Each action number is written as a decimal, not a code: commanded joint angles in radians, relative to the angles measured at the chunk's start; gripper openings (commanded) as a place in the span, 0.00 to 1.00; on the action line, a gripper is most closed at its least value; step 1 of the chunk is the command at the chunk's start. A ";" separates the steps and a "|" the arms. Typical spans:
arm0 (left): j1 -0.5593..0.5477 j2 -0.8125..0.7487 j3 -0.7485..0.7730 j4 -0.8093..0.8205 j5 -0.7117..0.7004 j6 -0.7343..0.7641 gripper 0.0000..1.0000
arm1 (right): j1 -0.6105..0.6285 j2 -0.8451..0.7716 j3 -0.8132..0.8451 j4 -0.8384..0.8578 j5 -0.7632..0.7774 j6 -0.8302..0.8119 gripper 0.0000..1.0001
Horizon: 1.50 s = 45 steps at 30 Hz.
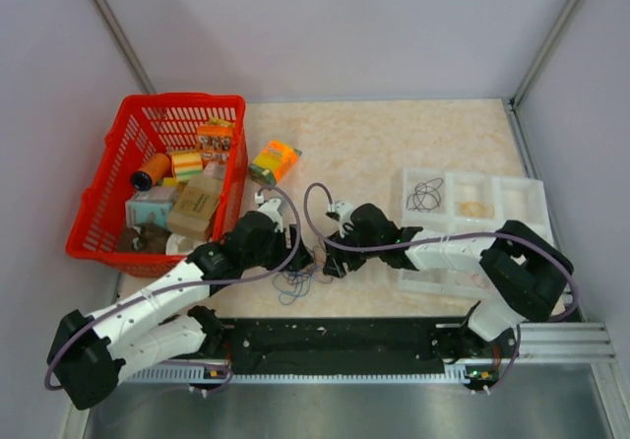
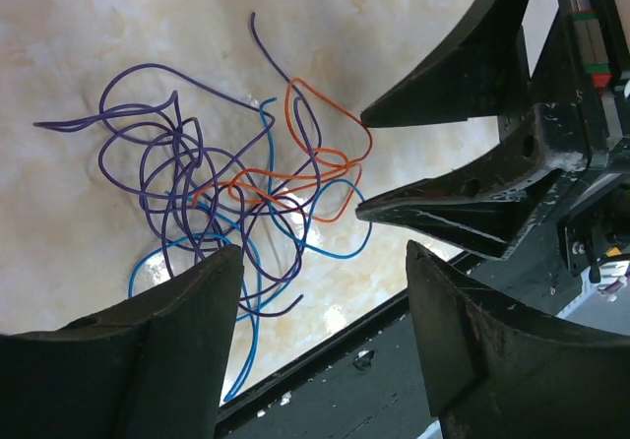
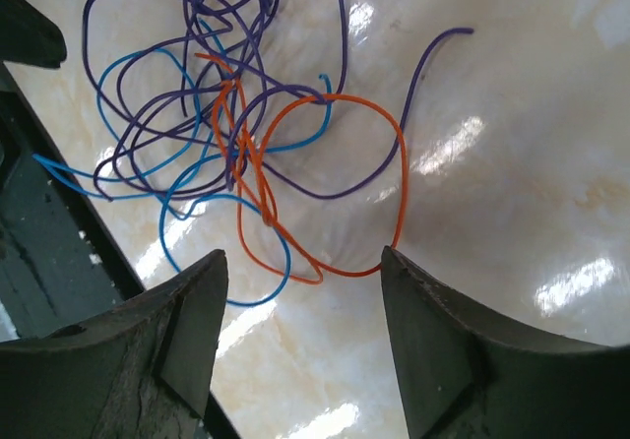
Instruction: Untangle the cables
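Note:
A tangle of thin cables (image 1: 300, 280) lies on the marble table near its front edge, with purple (image 2: 148, 154), blue (image 2: 246, 262) and orange (image 2: 315, 163) loops knotted together. My left gripper (image 2: 325, 262) is open above the tangle, holding nothing. My right gripper (image 3: 303, 262) is open too, its right fingertip at the edge of the orange loop (image 3: 394, 163), with purple (image 3: 167, 114) and blue (image 3: 177, 203) wires beyond. The right gripper's fingers (image 2: 463, 203) show in the left wrist view, close to the orange cable. A black cable (image 1: 425, 196) and a yellow one (image 1: 475, 208) lie in separate tray compartments.
A white compartment tray (image 1: 522, 198) sits at the right. A red basket (image 1: 103, 203) full of boxes and spools stands at the left, with an orange-green box (image 1: 275, 160) beside it. A black rail (image 1: 335, 345) runs along the table's front edge, close to the tangle.

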State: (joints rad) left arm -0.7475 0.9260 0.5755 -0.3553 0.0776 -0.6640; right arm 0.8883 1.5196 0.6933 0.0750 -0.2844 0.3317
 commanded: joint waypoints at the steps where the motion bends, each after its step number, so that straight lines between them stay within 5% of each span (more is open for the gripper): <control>1: -0.001 0.037 -0.046 0.102 0.037 -0.022 0.71 | 0.011 0.083 0.029 0.122 -0.038 -0.040 0.54; 3: -0.003 0.065 -0.071 0.119 0.041 -0.022 0.70 | 0.009 0.114 0.052 0.103 -0.035 -0.037 0.34; 10: -0.001 0.151 -0.114 0.168 0.027 -0.023 0.63 | 0.012 -0.071 0.042 -0.056 0.131 -0.013 0.00; 20: -0.001 0.254 -0.126 0.219 0.024 -0.031 0.48 | 0.012 -0.643 0.093 -0.228 0.281 0.087 0.00; 31: -0.001 0.163 -0.120 0.182 -0.007 -0.026 0.41 | 0.011 -0.674 0.506 -0.357 0.301 0.011 0.00; 37: -0.001 0.093 -0.097 0.147 -0.013 -0.022 0.41 | 0.002 -0.639 0.560 -0.594 0.814 0.105 0.00; 40: -0.001 0.053 -0.082 0.131 -0.010 -0.016 0.42 | -0.090 -0.664 0.480 -0.759 0.930 0.246 0.00; 45: -0.001 0.020 -0.059 0.101 -0.012 0.013 0.43 | -0.444 -0.814 0.286 -0.886 0.927 0.369 0.00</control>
State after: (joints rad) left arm -0.7574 0.9764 0.4629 -0.2390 0.0814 -0.6815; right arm 0.6544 0.8173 1.0863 -0.6067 0.5087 0.5690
